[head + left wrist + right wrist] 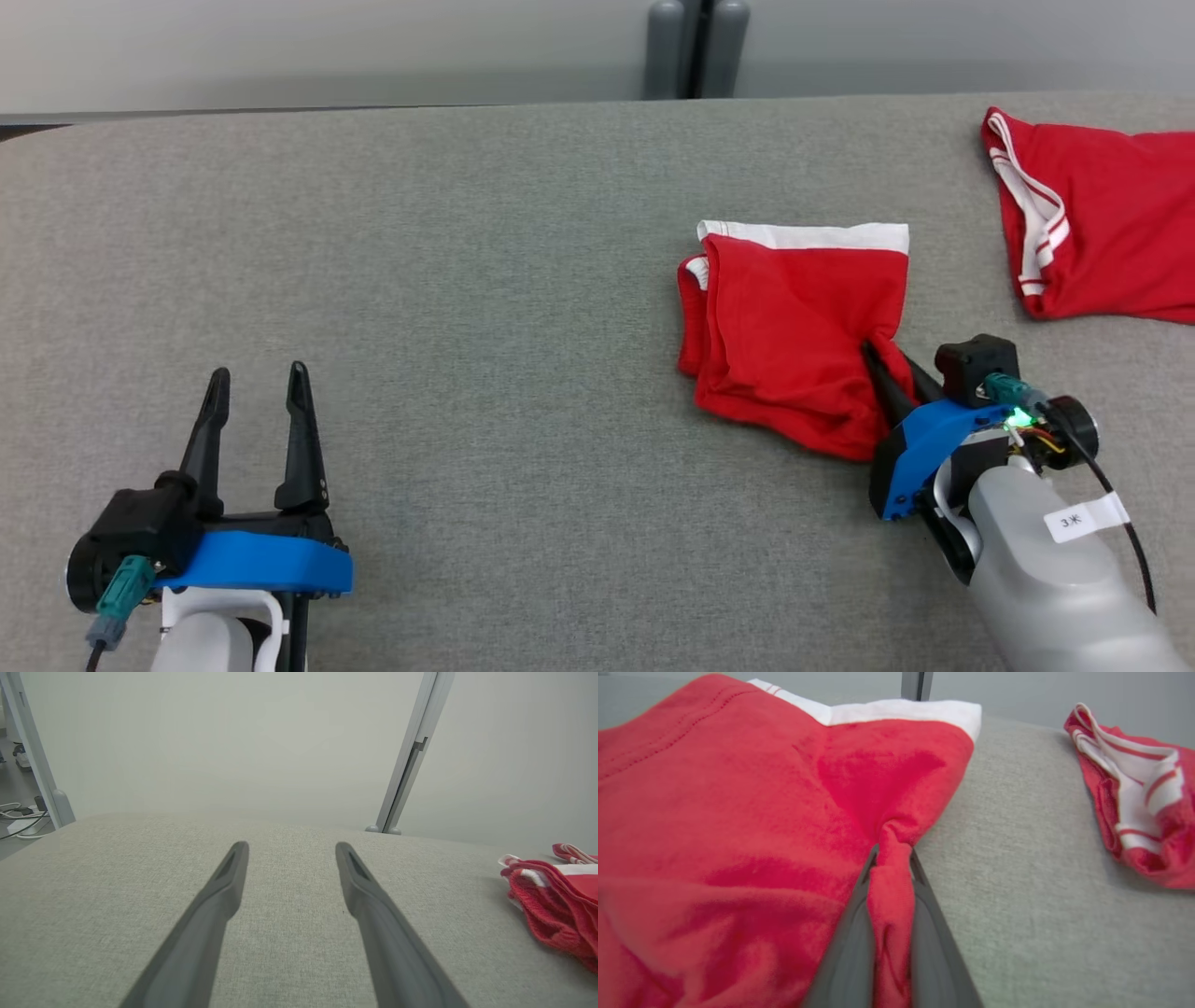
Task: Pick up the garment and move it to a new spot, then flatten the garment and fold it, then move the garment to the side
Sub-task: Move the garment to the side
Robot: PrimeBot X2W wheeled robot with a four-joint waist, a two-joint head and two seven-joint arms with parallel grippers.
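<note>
Red with a white band along its far edge, the garment (794, 317) lies folded in a rough, layered square on the grey woven counter (467, 280), right of centre in our head view. Our right gripper (885, 359) reaches it from the near right, its two dark fingers drawn close together on a bunched ridge of red fabric at the garment's near right edge. From the right wrist view we see that pinched fold standing up between the fingers, with creases running from it into the cloth. The rest of the garment lies on the counter, and its stacked layers show at the left edge, where a bit of white trim peeks out. Our left gripper (260, 373) sits well apart at the lower left of the head view, fingers spread wide and holding nothing, over bare counter; the tips do not touch the surface. A second red garment (1102, 233), trimmed in white with thin red stripes, lies folded at the far right of the counter, apart from the first. Behind the counter's far edge a grey post (695, 47) rises against a pale wall. A small green light (1018, 417) glows on our right wrist, and a white label (1083, 518) sticks out from the pale forearm behind it.
</note>
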